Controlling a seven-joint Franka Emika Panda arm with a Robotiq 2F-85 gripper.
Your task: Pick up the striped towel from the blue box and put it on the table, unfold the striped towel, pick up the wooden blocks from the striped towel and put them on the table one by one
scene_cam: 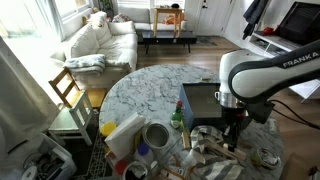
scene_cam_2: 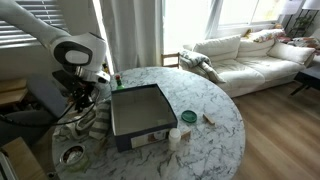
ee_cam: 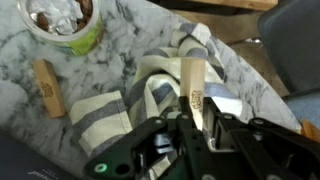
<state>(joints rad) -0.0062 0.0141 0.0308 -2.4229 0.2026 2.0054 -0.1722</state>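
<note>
The striped towel lies crumpled on the marble table, beside the dark box, and shows in both exterior views. My gripper is over the towel and shut on a wooden block, which lies roughly level between the fingers. A second wooden block lies on the bare marble to the left of the towel. In the exterior views the gripper hangs low above the towel next to the box.
A green-rimmed bowl with scraps stands near the loose block. A white cup, a green bottle and clutter sit at the table's edge. A green lid and white cup lie beyond the box.
</note>
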